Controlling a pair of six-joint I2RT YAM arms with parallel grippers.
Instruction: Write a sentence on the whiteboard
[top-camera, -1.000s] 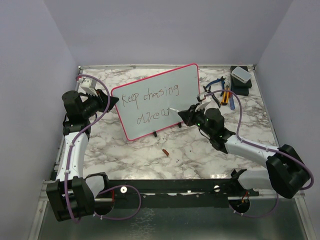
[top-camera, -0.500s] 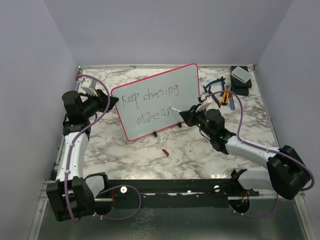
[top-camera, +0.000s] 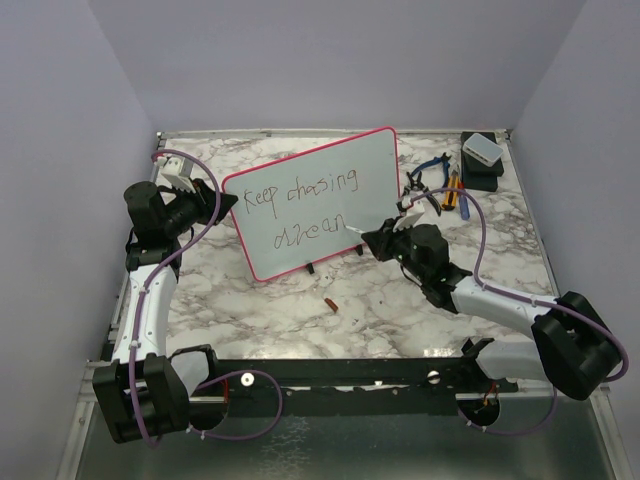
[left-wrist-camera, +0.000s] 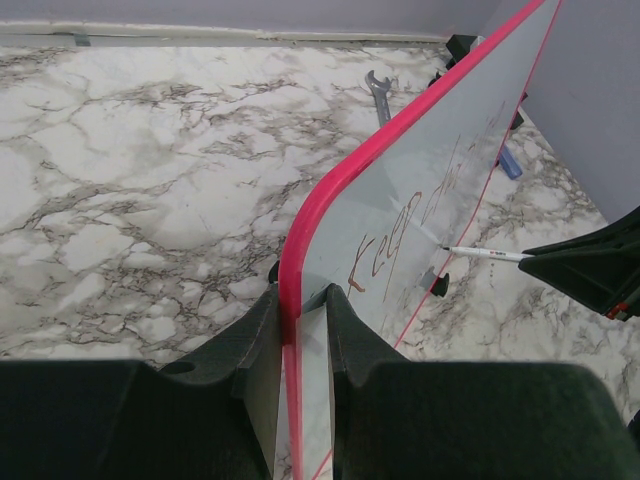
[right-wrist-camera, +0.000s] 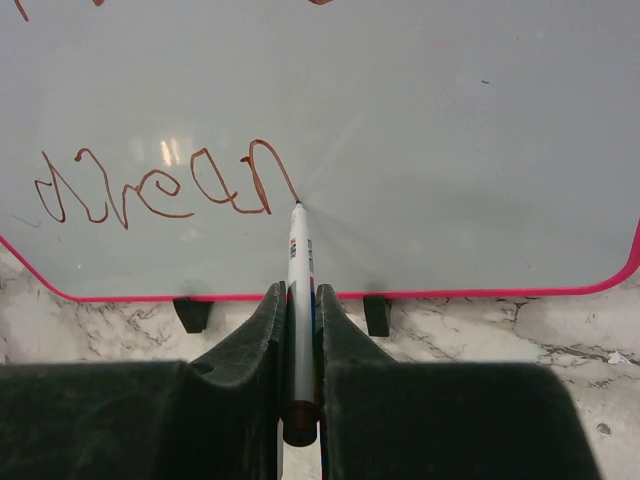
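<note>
**Both grippers loaded: left on whiteboard edge, right on marker, tip on the surface**

Top view: the whiteboard (top-camera: 372, 165) stands tilted on the marble table (top-camera: 260, 310), between the two grippers. The left gripper (top-camera: 220, 200) is clamped on the whiteboard's left edge. The right gripper (top-camera: 370, 234) sits at the lower right part of the whiteboard and holds a marker (top-camera: 353, 223) that points forward at the surface. The sentence (top-camera: 300, 200) runs in two lines straight ahead of the right gripper: "Keep chasing" on top and an unfinished word below. Hand tools (top-camera: 440, 186) lie behind and to the right of the right gripper. A small reddish piece (top-camera: 331, 304) lies on the table near the whiteboard's front edge.

Left wrist view: the fingers (left-wrist-camera: 252, 345) are narrow, with the red frame pinched between them. The whiteboard runs away from the gripper, edge-on. "Keep" is readable just past the fingertips. The marker comes in from the right with its tip on the surface. A wrench (left-wrist-camera: 379, 93) lies on the table far ahead.

Right wrist view: the jaws are closed on the marker barrel, which points straight ahead. The tip touches the whiteboard at the end of the last stroke. The lower line reads roughly "drean". Two black feet (right-wrist-camera: 192, 313) stand under the frame, one on either side of the fingers.
</note>
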